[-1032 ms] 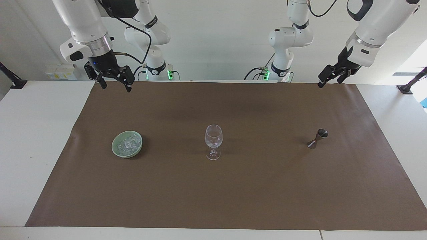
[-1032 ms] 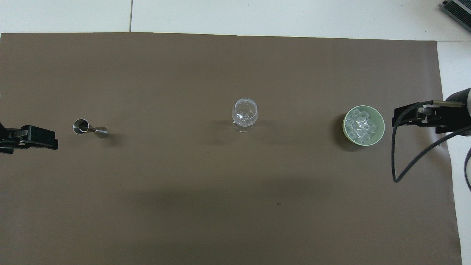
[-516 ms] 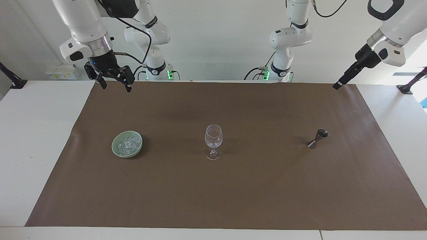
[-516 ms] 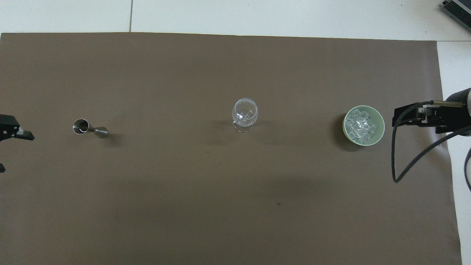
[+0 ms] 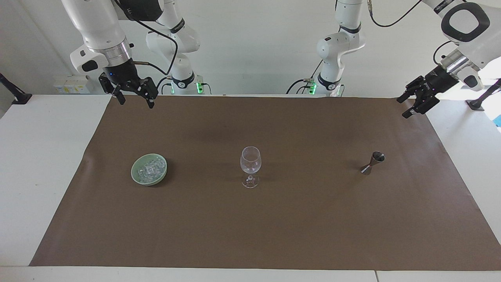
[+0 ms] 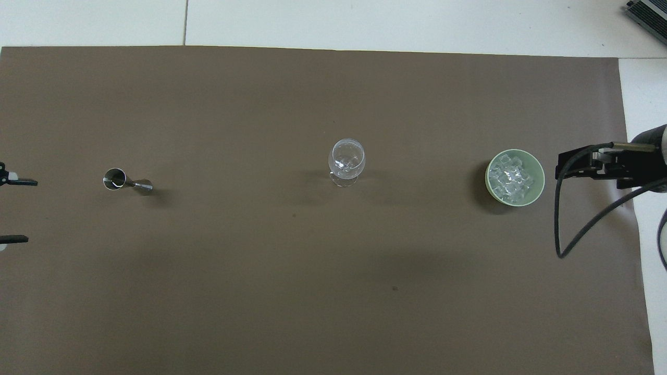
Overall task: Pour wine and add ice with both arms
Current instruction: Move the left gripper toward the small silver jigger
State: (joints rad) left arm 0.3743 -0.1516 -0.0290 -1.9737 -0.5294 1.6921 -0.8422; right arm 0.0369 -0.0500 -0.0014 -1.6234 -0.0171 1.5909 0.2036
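Observation:
An empty clear wine glass (image 5: 250, 160) (image 6: 346, 156) stands mid-mat. Ice (image 5: 150, 168) (image 6: 512, 178) fills a pale green dish (image 5: 135, 176) (image 6: 540, 177) toward the right arm's end. A steel jigger (image 5: 372, 162) (image 6: 125, 181) stands toward the left arm's end; no wine shows in it or anywhere. My right gripper (image 5: 136, 102) (image 6: 565, 169) hangs open and empty, raised over the mat's edge at the right arm's end. My left gripper (image 5: 405, 107) (image 6: 18, 211) is open and empty in the air, over the mat's edge at the left arm's end.
A brown mat (image 5: 274, 227) covers most of the white table (image 5: 39, 156). A black cable (image 6: 578, 229) loops down from the right wrist beside the dish. The glass, dish and jigger stand in one row, well apart.
The left arm has swung out toward its end of the table and turned its wrist, so both fingers now show spread apart. The right arm has held still.

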